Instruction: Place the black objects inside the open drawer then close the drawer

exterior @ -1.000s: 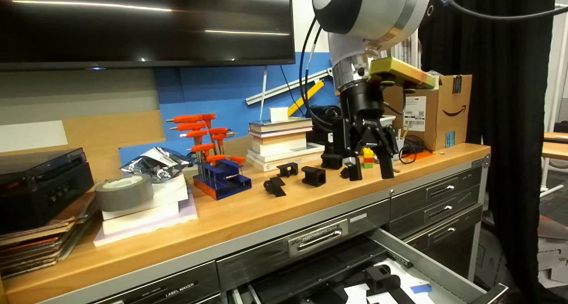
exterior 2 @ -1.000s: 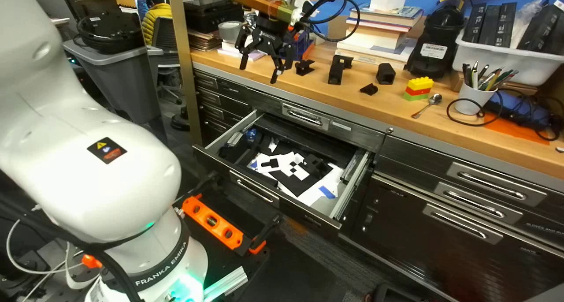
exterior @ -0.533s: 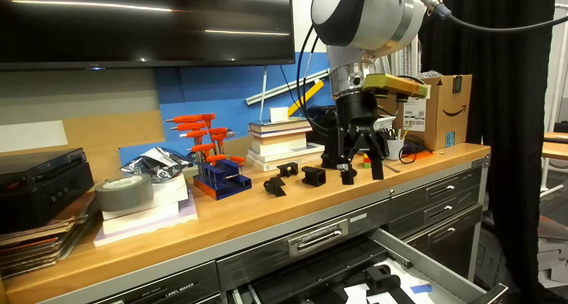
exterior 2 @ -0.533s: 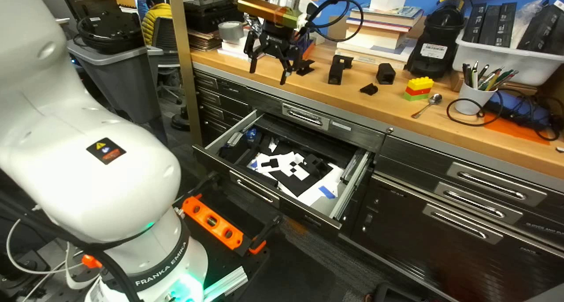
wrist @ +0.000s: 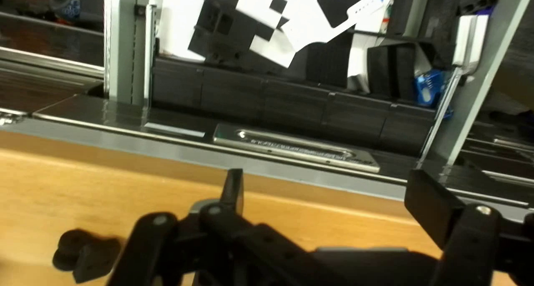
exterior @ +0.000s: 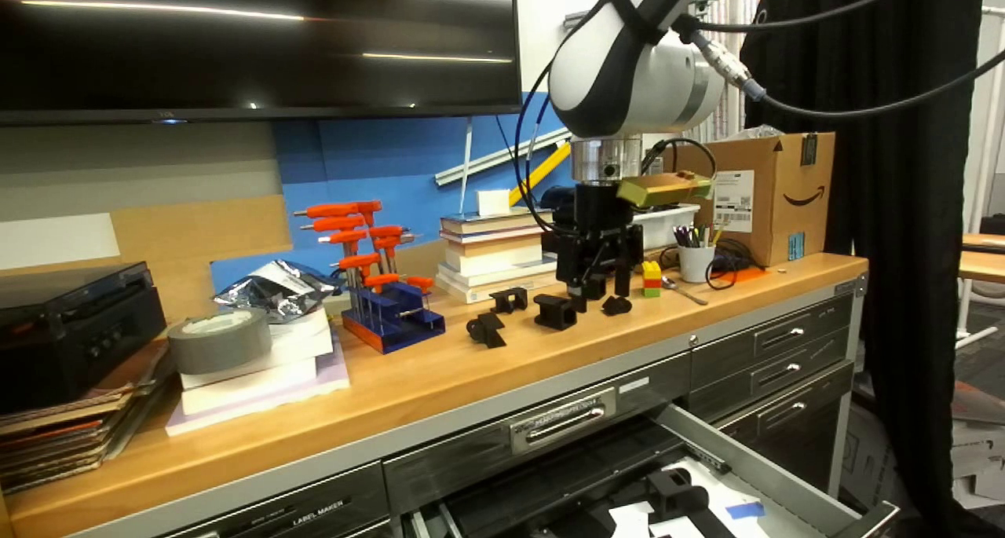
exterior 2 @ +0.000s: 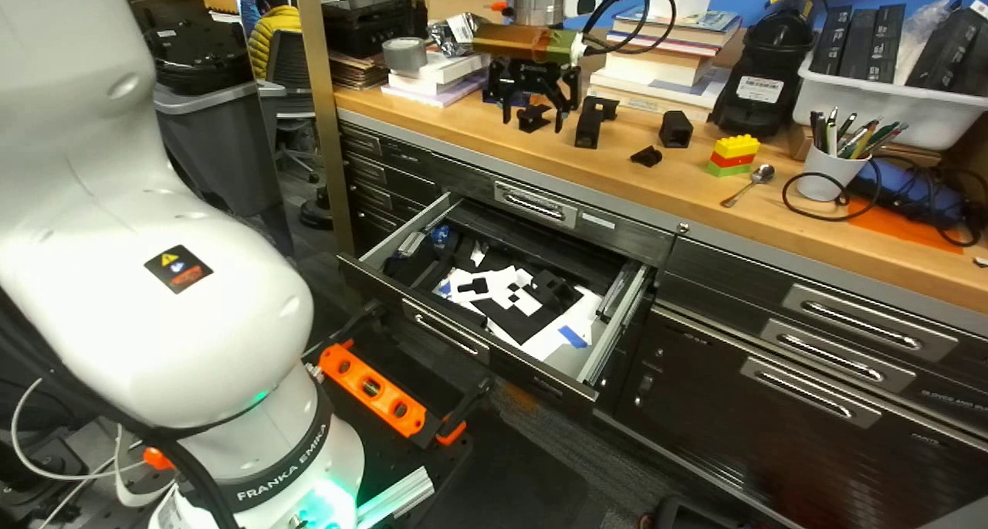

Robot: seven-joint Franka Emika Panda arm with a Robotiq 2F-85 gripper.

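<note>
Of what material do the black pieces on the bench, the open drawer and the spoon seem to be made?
Black pieces: probably plastic, matte; their blocky forms show no metallic shine, but the exact kind is unclear.
Drawer: likely sheet metal, perhaps painted; its grey sides are thin, straight and dull.
Spoon: most likely polished metal, as its bowl shows bright highlights.

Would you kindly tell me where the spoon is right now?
In an exterior view, the spoon lies on the wooden worktop at the right, between the toy bricks and the white pen cup.
</note>
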